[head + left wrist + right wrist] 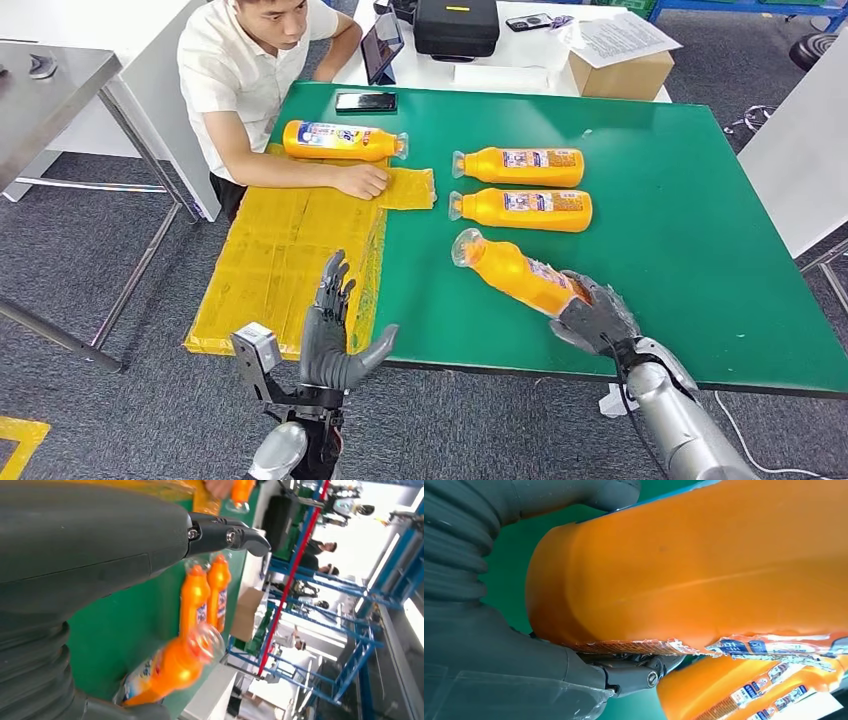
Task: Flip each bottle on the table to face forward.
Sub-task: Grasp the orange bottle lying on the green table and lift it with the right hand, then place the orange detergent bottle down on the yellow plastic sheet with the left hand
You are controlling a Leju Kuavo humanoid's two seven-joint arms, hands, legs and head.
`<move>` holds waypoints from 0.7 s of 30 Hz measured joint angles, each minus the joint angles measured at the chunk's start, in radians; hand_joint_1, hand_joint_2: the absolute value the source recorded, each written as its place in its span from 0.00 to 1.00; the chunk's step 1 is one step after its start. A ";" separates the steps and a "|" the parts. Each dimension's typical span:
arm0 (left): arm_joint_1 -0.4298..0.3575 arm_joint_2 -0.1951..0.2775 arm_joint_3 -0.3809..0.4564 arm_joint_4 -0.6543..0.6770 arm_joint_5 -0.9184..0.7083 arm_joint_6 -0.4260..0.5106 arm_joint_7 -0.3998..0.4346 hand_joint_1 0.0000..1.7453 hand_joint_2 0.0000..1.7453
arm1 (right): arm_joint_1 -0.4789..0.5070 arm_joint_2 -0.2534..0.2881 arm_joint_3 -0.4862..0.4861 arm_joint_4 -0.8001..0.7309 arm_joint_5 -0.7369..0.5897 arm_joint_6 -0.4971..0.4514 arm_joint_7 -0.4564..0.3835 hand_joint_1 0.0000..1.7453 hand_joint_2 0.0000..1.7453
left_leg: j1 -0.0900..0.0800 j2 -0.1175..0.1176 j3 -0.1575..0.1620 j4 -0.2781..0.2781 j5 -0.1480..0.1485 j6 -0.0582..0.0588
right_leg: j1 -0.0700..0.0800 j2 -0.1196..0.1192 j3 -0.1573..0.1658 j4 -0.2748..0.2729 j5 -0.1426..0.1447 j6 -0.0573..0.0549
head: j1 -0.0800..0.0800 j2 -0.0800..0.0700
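Note:
Several orange bottles with clear caps lie on the green table (pixel 680 240). My right hand (pixel 596 318) grips the base of the nearest bottle (pixel 510 270), which points its cap away and to the left; up close its orange body (pixel 704 565) shows a torn label edge. Two bottles (pixel 525 166) (pixel 528 209) lie side by side beyond it, labels up, caps to the left. A fourth bottle (pixel 340 140) lies at the far left by a person's arm. My left hand (pixel 335 335) hovers open, fingers spread, above the table's near left edge, holding nothing. Its wrist view shows the held bottle (pixel 175 667).
A person (pixel 255 75) sits at the table's far left, forearm resting on a yellow flattened sheet (pixel 280 260). A phone (pixel 366 101) lies at the far edge. Behind it, a white table carries a black case (pixel 456 26) and a cardboard box (pixel 620 72).

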 joint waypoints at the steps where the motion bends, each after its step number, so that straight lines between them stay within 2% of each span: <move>1: 0.009 0.000 0.011 -0.003 0.014 0.000 0.009 0.00 0.75 | 0.020 0.004 -0.009 -0.024 -0.023 0.012 -0.002 1.00 1.00 | 0.000 0.000 0.000 0.000 0.000 0.000 | 0.000 0.000 0.000 0.000 0.000 0.000 | 0.000 0.000; 2: 0.019 0.001 0.023 -0.005 0.034 -0.003 0.020 0.00 0.50 | 0.045 0.010 -0.017 -0.057 -0.049 0.025 -0.003 1.00 1.00 | 0.000 0.000 0.000 0.000 0.000 0.000 | 0.000 0.000 0.000 0.000 0.000 0.000 | 0.000 0.000; 4: 0.044 0.005 0.043 -0.006 0.092 -0.028 0.050 0.00 0.50 | 0.107 0.027 -0.028 -0.146 -0.109 0.056 -0.005 1.00 1.00 | 0.000 -0.001 -0.002 0.000 0.000 0.000 | 0.000 0.000 0.000 0.000 0.000 0.000 | 0.000 0.000; 6: 0.067 0.012 0.056 -0.005 0.169 -0.077 0.082 0.00 1.00 | 0.174 0.050 -0.029 -0.244 -0.170 0.089 -0.003 1.00 1.00 | 0.000 -0.001 -0.004 0.000 0.000 0.000 | 0.000 0.000 -0.003 0.000 0.000 0.000 | 0.000 0.000; 9: 0.083 0.018 0.059 0.001 0.238 -0.130 0.111 0.00 1.00 | 0.247 0.095 -0.011 -0.372 -0.261 0.121 0.003 1.00 1.00 | 0.000 0.000 -0.009 0.000 0.001 0.000 | 0.000 0.000 -0.008 0.001 0.000 0.000 | 0.000 0.000; 12: 0.080 0.022 0.047 0.009 0.231 -0.122 0.118 0.00 1.00 | 0.283 0.142 0.013 -0.479 -0.335 0.126 0.016 1.00 1.00 | 0.001 0.000 -0.010 0.000 0.001 0.000 | 0.000 0.000 -0.009 0.001 0.000 0.000 | 0.000 0.000; 16: 0.072 0.024 0.030 0.021 0.216 -0.111 0.115 0.00 1.00 | 0.300 0.180 0.039 -0.559 -0.359 0.116 0.043 1.00 1.00 | 0.000 0.000 -0.011 0.000 0.001 0.000 | 0.000 0.000 -0.010 0.001 0.000 0.000 | 0.000 0.000; 21: 0.062 0.027 0.016 0.029 0.194 -0.128 0.114 0.00 1.00 | 0.305 0.200 0.066 -0.592 -0.356 0.112 0.048 1.00 1.00 | -0.001 -0.001 -0.011 0.000 0.001 0.000 | -0.001 0.000 -0.010 0.001 0.000 0.000 | 0.000 0.000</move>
